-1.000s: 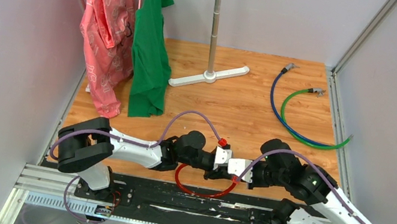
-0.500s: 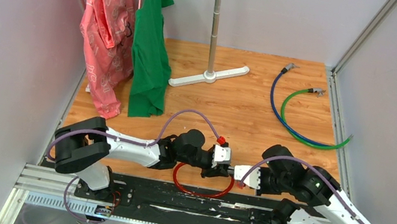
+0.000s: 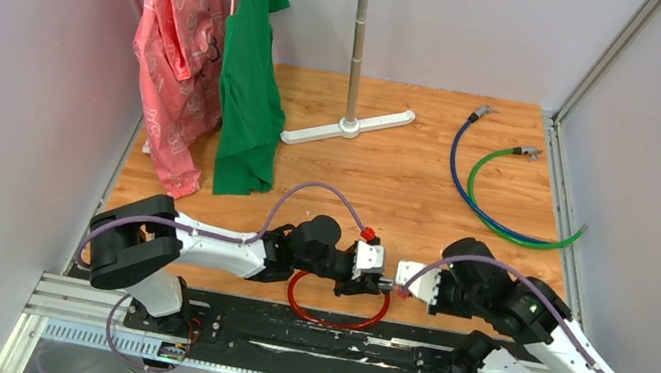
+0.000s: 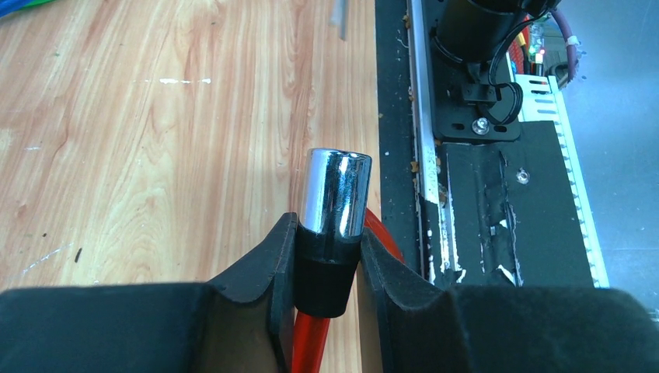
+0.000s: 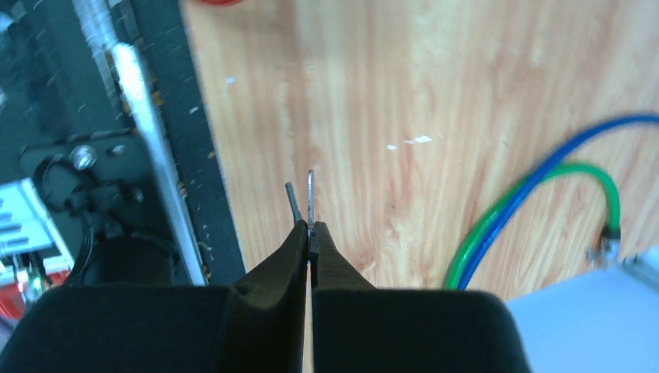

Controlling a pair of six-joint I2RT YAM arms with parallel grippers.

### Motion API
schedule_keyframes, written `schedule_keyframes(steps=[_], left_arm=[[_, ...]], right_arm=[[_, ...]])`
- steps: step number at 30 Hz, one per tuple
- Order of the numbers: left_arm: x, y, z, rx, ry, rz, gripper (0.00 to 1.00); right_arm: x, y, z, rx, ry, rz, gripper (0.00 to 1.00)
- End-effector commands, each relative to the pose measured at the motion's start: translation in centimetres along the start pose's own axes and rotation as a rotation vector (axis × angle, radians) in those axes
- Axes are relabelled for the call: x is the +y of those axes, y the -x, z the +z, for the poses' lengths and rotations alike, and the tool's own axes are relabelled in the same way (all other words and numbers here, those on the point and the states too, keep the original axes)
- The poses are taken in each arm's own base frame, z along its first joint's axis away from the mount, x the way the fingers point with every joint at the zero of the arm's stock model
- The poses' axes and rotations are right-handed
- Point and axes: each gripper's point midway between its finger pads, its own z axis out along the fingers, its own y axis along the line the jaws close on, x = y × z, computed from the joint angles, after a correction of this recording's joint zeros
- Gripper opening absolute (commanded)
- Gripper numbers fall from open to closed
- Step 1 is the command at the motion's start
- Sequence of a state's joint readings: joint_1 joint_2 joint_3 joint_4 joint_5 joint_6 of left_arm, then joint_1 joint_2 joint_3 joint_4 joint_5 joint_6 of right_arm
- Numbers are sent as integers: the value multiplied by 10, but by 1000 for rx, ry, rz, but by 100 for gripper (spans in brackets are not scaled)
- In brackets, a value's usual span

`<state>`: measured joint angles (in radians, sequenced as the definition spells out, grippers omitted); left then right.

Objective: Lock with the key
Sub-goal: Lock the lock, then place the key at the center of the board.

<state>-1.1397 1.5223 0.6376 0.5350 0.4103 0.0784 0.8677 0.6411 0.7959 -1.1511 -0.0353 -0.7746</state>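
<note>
Silvery key point(image 5: 309, 198) is pinched in the clenched right jaws, its tip protruding, near the table's point(image 3: 407, 189) 6 o'clock edge. The left jaws grasp the black collar of the red cable's point(image 3: 334, 324) chrome plug point(image 4: 336, 190), at the key's 9 o'clock from above.

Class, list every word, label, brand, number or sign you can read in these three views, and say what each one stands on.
No readable text in any view.
chrome cable end: plain shiny metal, no marking.
key: seen edge-on and tiny, nothing to read.
pink garment: a printed pattern, no letters.
black base plate: only scratches and screws.
</note>
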Motion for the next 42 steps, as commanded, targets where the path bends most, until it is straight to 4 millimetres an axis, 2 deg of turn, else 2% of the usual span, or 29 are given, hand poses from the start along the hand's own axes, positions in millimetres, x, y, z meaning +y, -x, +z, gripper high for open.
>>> schedule_keyframes(steps=[1,6,9,12,14,18,21,26,31,34,38,40,42], left_arm=[[-17,-56,-13,187,-44,-76,0],[-18,-55,-14,183,-49,-72,0],[-19,-54,-15,182,-49,-70,0],[-19,-53,-15,179,-54,-67,0],[-19,-53,-16,176,-54,-65,0],[-18,-52,-17,175,-48,-65,0],[-18,-52,-17,174,-47,-65,0],[-18,-52,-18,171,-46,-65,0],[-16,-52,-19,169,-37,-71,0],[-15,-52,-19,168,-34,-76,0],[-14,-53,-18,171,-35,-84,0],[-13,-53,-17,171,-35,-88,0],[-12,-53,-17,171,-34,-89,0]], right_arm=[[-69,21,-26,-91,-298,263,0],[-137,44,-51,-347,-493,725,0],[-175,47,-46,-482,-596,949,0],[-216,54,-24,-699,-664,1081,0],[-239,59,-9,-807,-637,1158,0],[-278,56,32,-798,-566,1256,0],[-295,50,68,-738,-506,1305,0],[-306,39,129,-666,-326,1442,0],[-301,23,175,-485,-206,1525,0],[-296,10,189,-400,-185,1554,0],[-285,-3,196,-339,-163,1612,0],[-283,-7,196,-299,-165,1619,8],[-279,-12,195,-248,-170,1626,26]])
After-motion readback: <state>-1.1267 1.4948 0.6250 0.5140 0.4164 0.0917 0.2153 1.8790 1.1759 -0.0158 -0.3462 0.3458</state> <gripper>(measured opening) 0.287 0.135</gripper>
